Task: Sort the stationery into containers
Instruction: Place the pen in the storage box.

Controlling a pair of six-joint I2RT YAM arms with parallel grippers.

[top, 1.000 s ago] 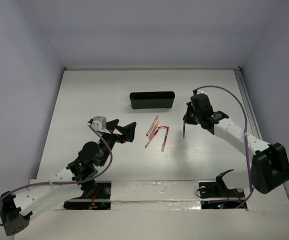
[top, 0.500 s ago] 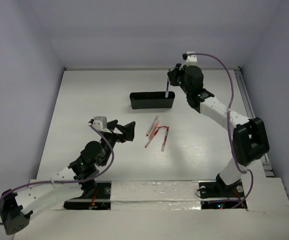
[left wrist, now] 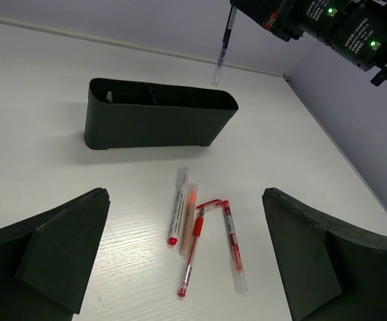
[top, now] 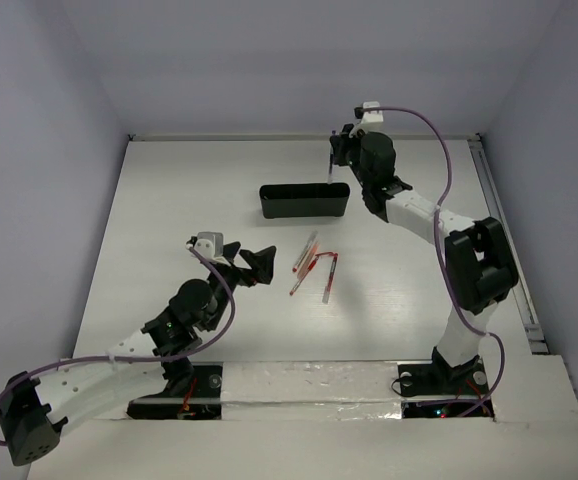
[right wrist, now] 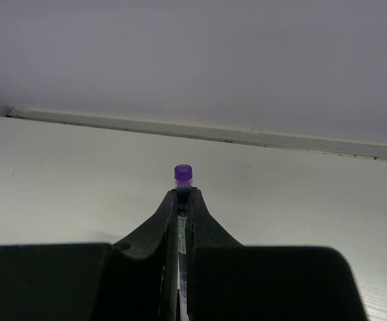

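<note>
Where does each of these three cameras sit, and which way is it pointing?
Top external: above and behind the arms, looking down on the table; both arms show, bases at the bottom.
Left wrist: on the left arm, facing the black tray and red pens; its open fingers frame the view.
Right wrist: on the right arm, facing the back wall; its fingers pinch a purple-capped pen.
Shared: top and left wrist views both show tray and red pens.

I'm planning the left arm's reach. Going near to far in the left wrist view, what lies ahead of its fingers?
Four loose red pens → black tray → held pen, hanging tip-down by the tray's far right end → right gripper, shut on it.
</note>
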